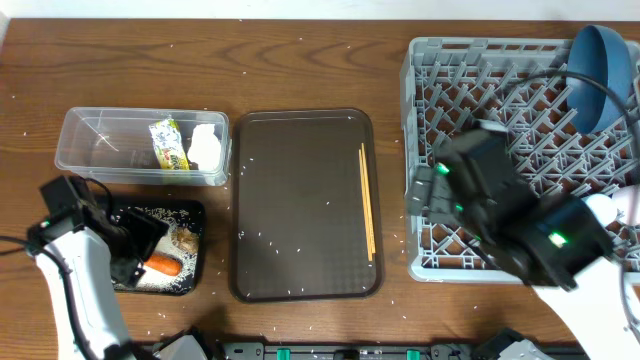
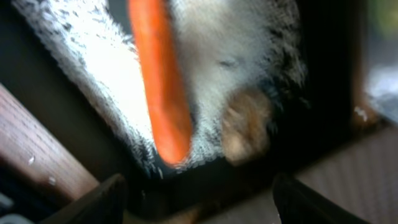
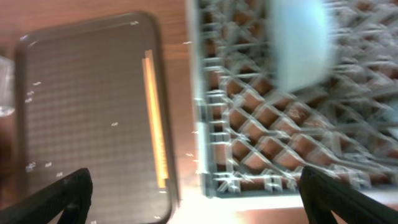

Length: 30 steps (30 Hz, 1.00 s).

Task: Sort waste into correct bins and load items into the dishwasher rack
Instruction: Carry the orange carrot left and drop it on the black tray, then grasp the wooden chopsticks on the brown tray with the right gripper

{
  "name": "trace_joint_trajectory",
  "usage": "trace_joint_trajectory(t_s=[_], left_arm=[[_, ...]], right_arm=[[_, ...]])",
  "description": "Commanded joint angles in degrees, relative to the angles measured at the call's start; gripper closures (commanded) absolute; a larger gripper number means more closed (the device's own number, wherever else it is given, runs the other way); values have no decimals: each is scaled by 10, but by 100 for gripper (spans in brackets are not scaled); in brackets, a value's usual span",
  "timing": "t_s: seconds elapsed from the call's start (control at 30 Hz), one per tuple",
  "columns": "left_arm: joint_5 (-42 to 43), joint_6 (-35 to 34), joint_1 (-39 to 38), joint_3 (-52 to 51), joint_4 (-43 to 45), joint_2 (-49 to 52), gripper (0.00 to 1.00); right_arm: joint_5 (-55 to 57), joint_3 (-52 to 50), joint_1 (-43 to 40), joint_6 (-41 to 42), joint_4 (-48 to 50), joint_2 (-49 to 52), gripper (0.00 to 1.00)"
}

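Over the black tray (image 1: 200, 215), my left gripper (image 2: 199, 198) spreads wide; carrot (image 2: 165, 87) lies there as food waste. Right gripper (image 3: 196, 194) gapes empty.

Left arm (image 1: 85, 280): was a rounded white link, topped by a boxy black wrist block.
Cable (image 1: 10, 240): was a thin black lead at the left arm.
Left end effector (image 2: 205, 202): had two dark, blunt fingers (image 2: 102, 199).
Right arm (image 1: 590, 300): was white lower down, with bulky black housings above.
Green lights (image 1: 441, 170): were small lamps that glowed on those black housings.
Right end effector (image 3: 202, 196): had two black fingers with angled tips.
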Motion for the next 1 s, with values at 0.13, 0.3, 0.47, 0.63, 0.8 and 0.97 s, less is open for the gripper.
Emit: trace_joint_trajectory(t_s=[0.13, 0.3, 0.47, 0.63, 0.8, 0.97], left_arm=[[50, 166, -79, 158, -99, -91, 25], [50, 252, -185, 172, -126, -136, 24], [-4, 262, -253, 172, -163, -170, 20], [-34, 262, -256, 172, -180, -195, 2], [-34, 262, -256, 172, -180, -198, 2], [-34, 262, -256, 172, -180, -197, 2]], right_arm=[[-72, -1, 45, 26, 75, 128, 20], [-72, -1, 53, 75, 90, 240, 28], [-107, -1, 54, 86, 119, 336, 46], [-132, -1, 54, 54, 156, 412, 54], [-130, -1, 46, 54, 171, 461, 53], [-136, -1, 35, 43, 177, 489, 53]])
